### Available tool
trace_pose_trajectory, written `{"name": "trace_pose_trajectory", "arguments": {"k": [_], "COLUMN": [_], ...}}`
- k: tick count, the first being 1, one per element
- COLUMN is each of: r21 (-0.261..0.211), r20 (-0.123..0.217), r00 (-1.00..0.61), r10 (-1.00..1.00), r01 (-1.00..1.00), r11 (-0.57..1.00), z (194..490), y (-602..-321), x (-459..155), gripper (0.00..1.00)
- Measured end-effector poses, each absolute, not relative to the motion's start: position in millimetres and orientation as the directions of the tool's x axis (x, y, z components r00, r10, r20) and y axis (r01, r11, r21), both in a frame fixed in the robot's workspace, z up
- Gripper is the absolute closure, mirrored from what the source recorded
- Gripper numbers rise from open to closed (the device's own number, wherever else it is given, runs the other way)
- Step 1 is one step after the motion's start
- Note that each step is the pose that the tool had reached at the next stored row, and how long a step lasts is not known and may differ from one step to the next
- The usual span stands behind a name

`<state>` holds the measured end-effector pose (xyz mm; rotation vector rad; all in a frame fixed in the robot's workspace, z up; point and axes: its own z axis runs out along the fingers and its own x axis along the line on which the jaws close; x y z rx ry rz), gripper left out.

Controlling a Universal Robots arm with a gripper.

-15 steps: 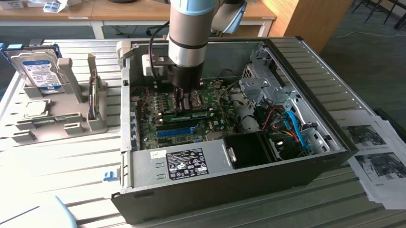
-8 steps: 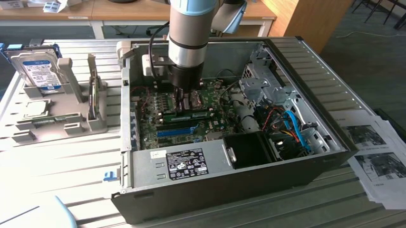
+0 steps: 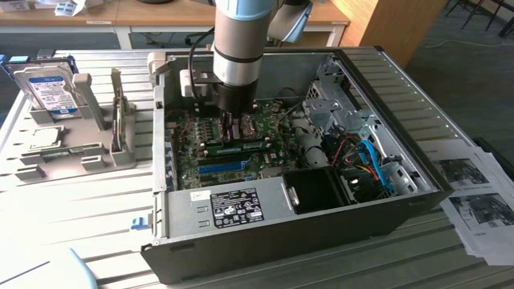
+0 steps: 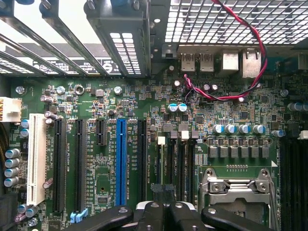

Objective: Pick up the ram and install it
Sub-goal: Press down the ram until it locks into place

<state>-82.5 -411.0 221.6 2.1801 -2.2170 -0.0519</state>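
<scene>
My gripper [image 3: 230, 125] reaches down into the open computer case [image 3: 401, 90], low over the green motherboard [image 3: 192, 174]. Its fingers are shut together. A thin green stick, the ram [image 3: 241, 146], lies along the memory slots just below the fingertips; I cannot tell whether they touch it. In the wrist view the shut gripper [image 4: 163, 211] sits at the near end of the dark memory slots [image 4: 180, 163], beside the metal CPU socket [image 4: 238, 187]. Nothing held shows between the fingers.
A bright-blue slot [image 3: 223, 167] [image 4: 120, 159] runs beside the memory slots. A red-black wire [image 4: 250, 72] loops above the board. A grey rack [image 3: 72, 156] at the exterior view's left holds a hard drive [image 3: 44, 87]. Papers [image 3: 473, 198] lie at the right.
</scene>
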Motion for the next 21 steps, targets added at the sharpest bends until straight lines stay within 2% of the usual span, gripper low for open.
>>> {"name": "trace_pose_trajectory", "arguments": {"k": [21], "r21": [0.046], "r20": [-0.001], "r00": [-0.017], "r10": [-1.000], "r01": [-0.999], "r11": [0.017], "z": [251], "y": [-411], "x": [-82], "gripper": [0.91]}}
